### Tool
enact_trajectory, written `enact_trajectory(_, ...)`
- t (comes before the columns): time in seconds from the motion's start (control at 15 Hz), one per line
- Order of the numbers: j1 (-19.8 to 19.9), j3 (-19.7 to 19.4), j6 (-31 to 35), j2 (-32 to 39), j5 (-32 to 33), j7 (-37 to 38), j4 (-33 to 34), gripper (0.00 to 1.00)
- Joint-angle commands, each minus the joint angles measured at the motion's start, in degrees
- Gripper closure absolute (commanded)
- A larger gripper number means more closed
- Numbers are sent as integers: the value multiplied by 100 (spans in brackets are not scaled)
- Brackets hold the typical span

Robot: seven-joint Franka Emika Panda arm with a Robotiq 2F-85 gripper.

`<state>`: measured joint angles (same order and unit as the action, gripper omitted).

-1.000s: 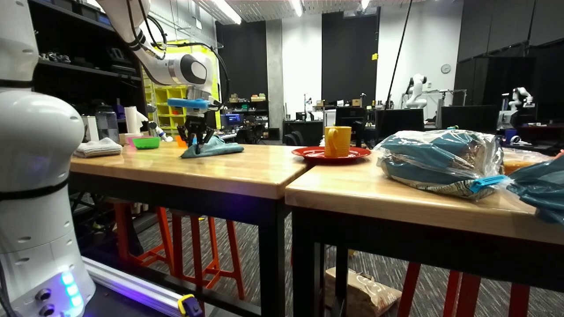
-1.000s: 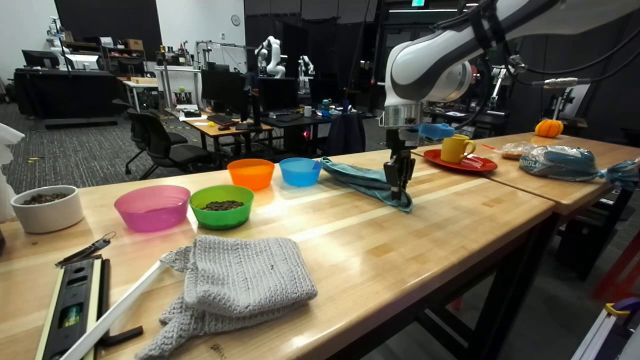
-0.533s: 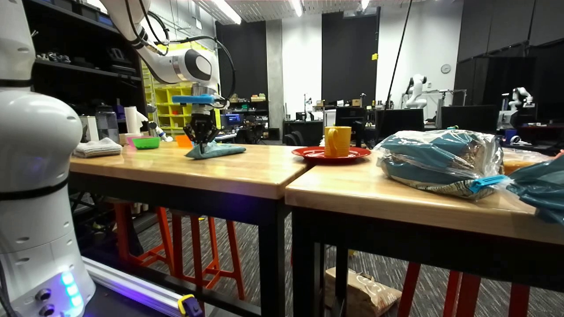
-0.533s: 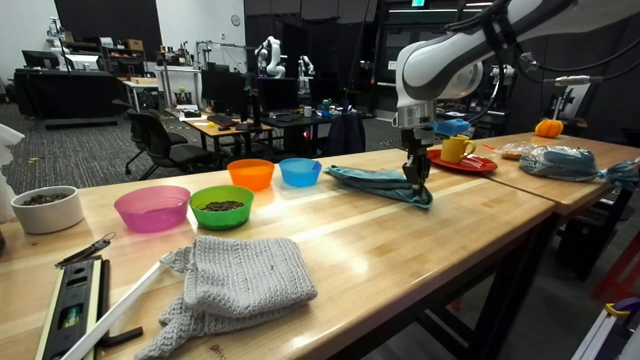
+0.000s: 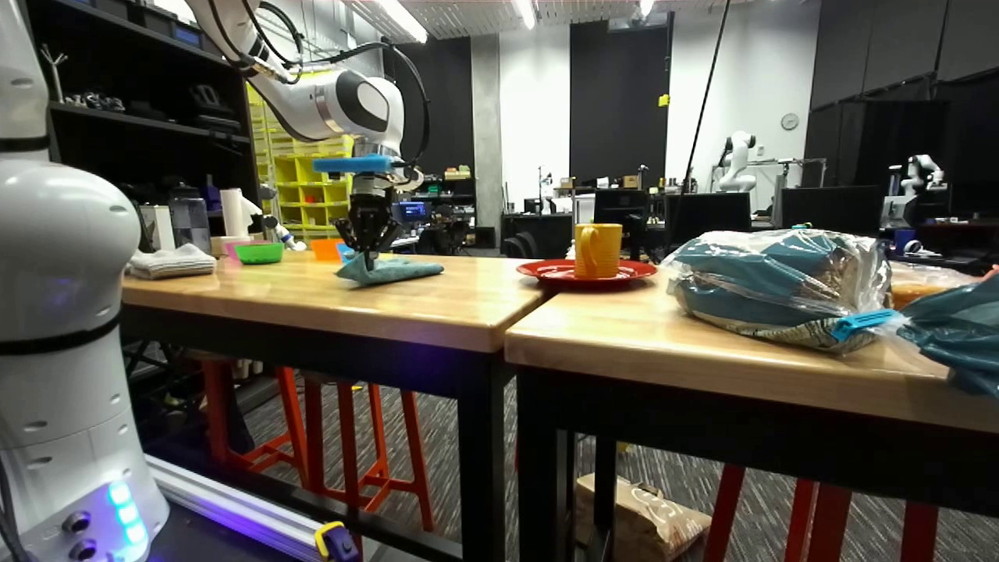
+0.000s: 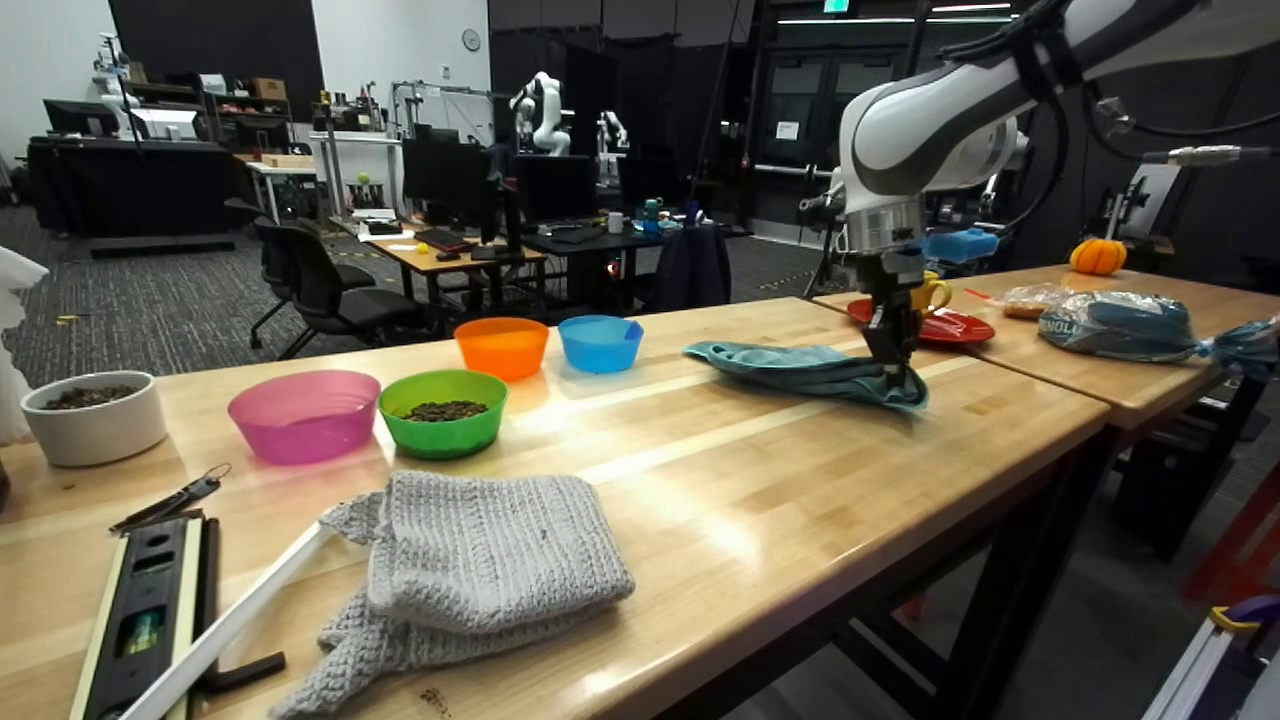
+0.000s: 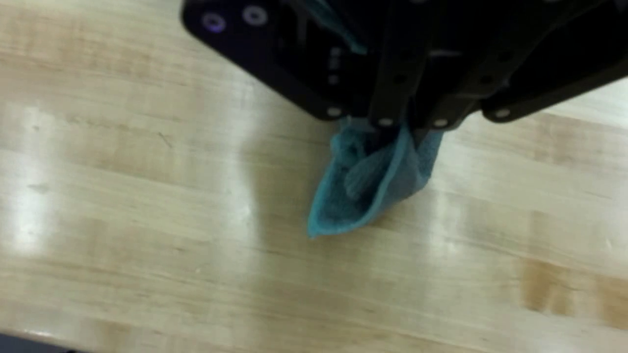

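Note:
A teal cloth [image 6: 780, 368] lies bunched and elongated on the wooden table, and it also shows in an exterior view [image 5: 406, 270]. My gripper [image 6: 893, 375] points down at the cloth's end nearest the red plate. It also shows in an exterior view [image 5: 369, 266]. In the wrist view the gripper [image 7: 405, 135] is shut on the cloth [image 7: 343, 203], with folds pinched between the fingers and a corner hanging out beyond them. The fingertips are partly hidden by the cloth. The rest of the cloth trails behind on the tabletop, toward the blue bowl.
A red plate [image 5: 636, 272] with a yellow mug [image 5: 601, 254] stands just beyond the gripper, near the table joint. A plastic-wrapped bag [image 6: 1115, 325] lies past it. Blue [image 6: 600, 345], orange [image 6: 502, 350], green [image 6: 442, 432] and pink [image 6: 305, 420] bowls and a grey knit cloth [image 6: 510, 550] stand opposite.
My gripper has moved along the table toward the red plate, dragging the teal cloth with it, away from the bowls. The arm now partly covers the mug and plate in an exterior view.

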<state>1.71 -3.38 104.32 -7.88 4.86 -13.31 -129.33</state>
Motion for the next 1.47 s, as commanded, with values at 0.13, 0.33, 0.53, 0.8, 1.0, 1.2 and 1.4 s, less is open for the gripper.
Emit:
enact_trajectory(0.13,249,-235,-204,-391,322,-46,-230,98)
enact_trajectory(0.33,269,-273,-218,-427,375,-52,-206,68)
enact_trajectory(0.53,190,-230,-190,-471,202,-50,-150,57)
enact_trajectory(0.8,101,-162,-271,-584,-142,58,-62,31)
enact_trajectory(1.0,145,-198,-239,-648,-497,322,-90,11)
enact_trajectory(1.2,238,-296,-259,-721,-971,665,-129,0)
enact_trajectory(1.4,348,-408,-281,-790,-1347,956,-176,0)
